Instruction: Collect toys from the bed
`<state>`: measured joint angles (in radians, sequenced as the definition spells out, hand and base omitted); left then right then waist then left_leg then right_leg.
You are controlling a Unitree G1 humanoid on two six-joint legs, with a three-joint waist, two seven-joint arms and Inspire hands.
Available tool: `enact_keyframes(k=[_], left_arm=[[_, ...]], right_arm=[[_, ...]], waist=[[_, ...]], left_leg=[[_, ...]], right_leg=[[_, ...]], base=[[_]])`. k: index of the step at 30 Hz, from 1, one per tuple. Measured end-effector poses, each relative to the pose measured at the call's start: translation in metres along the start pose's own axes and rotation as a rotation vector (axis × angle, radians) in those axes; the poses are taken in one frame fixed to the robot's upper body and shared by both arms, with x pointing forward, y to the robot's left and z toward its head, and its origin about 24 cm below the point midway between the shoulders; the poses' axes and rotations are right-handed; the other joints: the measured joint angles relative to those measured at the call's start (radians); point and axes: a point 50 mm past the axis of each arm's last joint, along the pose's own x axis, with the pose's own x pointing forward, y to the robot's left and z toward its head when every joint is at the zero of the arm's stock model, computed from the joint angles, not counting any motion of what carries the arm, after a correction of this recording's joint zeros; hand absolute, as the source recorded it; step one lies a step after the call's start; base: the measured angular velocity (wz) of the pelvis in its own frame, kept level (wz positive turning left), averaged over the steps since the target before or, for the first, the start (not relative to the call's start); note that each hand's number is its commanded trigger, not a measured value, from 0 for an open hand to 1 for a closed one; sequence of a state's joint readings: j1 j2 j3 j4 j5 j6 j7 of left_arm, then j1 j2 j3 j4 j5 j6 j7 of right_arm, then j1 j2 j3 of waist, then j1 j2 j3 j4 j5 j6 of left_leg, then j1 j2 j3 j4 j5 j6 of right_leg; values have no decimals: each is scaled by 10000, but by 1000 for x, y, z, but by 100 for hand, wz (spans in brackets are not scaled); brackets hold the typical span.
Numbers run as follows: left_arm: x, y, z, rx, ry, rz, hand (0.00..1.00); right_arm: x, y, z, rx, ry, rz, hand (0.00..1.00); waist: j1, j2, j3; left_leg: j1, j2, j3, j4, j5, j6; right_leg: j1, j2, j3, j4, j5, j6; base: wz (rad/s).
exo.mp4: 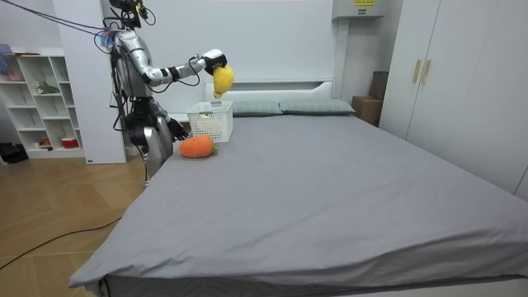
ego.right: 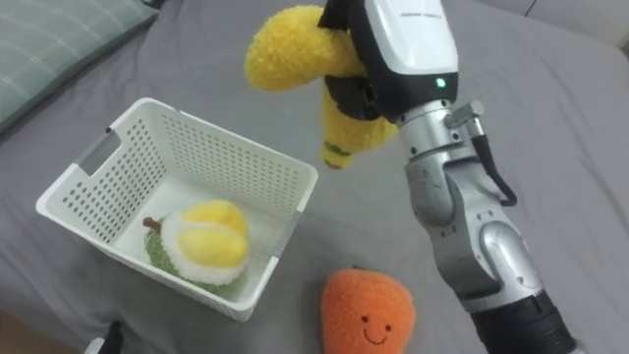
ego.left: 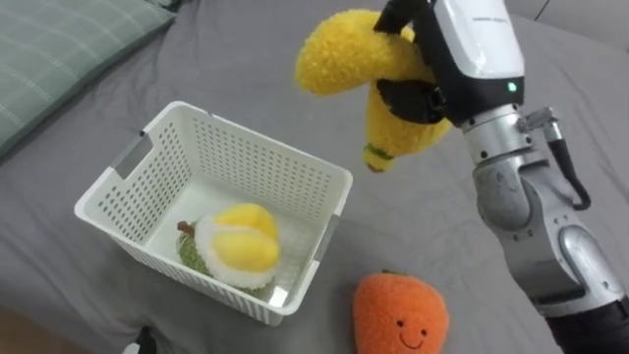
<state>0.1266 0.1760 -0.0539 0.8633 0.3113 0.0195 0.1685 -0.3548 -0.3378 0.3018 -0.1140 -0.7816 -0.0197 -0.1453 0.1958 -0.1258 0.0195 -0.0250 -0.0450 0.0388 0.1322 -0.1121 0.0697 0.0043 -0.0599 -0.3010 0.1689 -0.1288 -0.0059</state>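
White basket (ego.left: 246, 138) on the grey bed (ego.left: 413, 226) has a yellow-green plush fruit (ego.left: 241, 246) (durian-ish) inside. Up by its far right corner, the right hand (ego.left: 447, 59) grips a yellow plush banana (ego.left: 339, 54) in the air. An orange smiley plush (ego.left: 401, 315) lies just right of the basket.

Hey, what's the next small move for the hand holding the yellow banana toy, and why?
Probably shift the right hand a little to its left, until the banana toy hangs over the middle of the white basket. The hand is curled round the toy, which seems to hang near the basket's far right rim, not over its open middle.
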Motion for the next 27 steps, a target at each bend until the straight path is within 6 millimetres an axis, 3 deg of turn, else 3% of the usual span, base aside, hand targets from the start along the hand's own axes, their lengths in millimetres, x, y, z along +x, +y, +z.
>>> enact_keyframes(k=[10, 11, 12, 13, 14, 21, 27], left_arm=[[2, -2, 9, 98, -130, 115, 0], [2, -2, 10, 120, -165, 115, 0], [3, -2, 12, 230, -237, 123, 0], [3, -3, 14, 367, -295, 133, 0], [3, -3, 14, 413, -320, 132, 0], [4, -4, 19, 640, -479, 151, 0], [6, -4, 21, 606, -437, 220, 0]], right_arm=[[2, 23, 35, 881, -721, 1293, 100], [2, 24, 36, 920, -763, 1383, 71], [2, 26, 39, 1004, -833, 1527, 33], [2, 28, 42, 1099, -899, 1622, 24], [2, 29, 43, 1128, -935, 1657, 3], [0, 35, 51, 1220, -1197, 2024, 0], [-2, 43, 53, 1224, -1240, 2573, 0]], waist=[[345, 83, 34], [355, 79, 32], [415, 76, 30], [523, 67, 21], [560, 64, 19], [856, 2, -24], [876, 2, -23]], left_leg=[[-81, -9, -125, 18, -4, 4], [-90, -9, -136, 18, -4, 4], [-134, -10, -156, 20, -4, 3], [-150, -11, -157, 22, -3, 2], [-160, -12, -157, 23, -3, 2], [-155, -13, -192, 9, -3, 2], [-156, -15, -198, 17, -3, 2]], right_leg=[[-21, -2, -92, -1, 1, 2], [-25, 0, -89, -1, 1, 2], [-41, 3, -71, -3, 1, 2], [-77, 5, -48, -4, 1, 2], [-86, 6, -43, -6, 1, 2], [-74, 5, -7, -7, 0, 4], [-20, 5, 16, -11, -3, 9]], base=[[2], [9], [3], [0], [0], [3], [0]])
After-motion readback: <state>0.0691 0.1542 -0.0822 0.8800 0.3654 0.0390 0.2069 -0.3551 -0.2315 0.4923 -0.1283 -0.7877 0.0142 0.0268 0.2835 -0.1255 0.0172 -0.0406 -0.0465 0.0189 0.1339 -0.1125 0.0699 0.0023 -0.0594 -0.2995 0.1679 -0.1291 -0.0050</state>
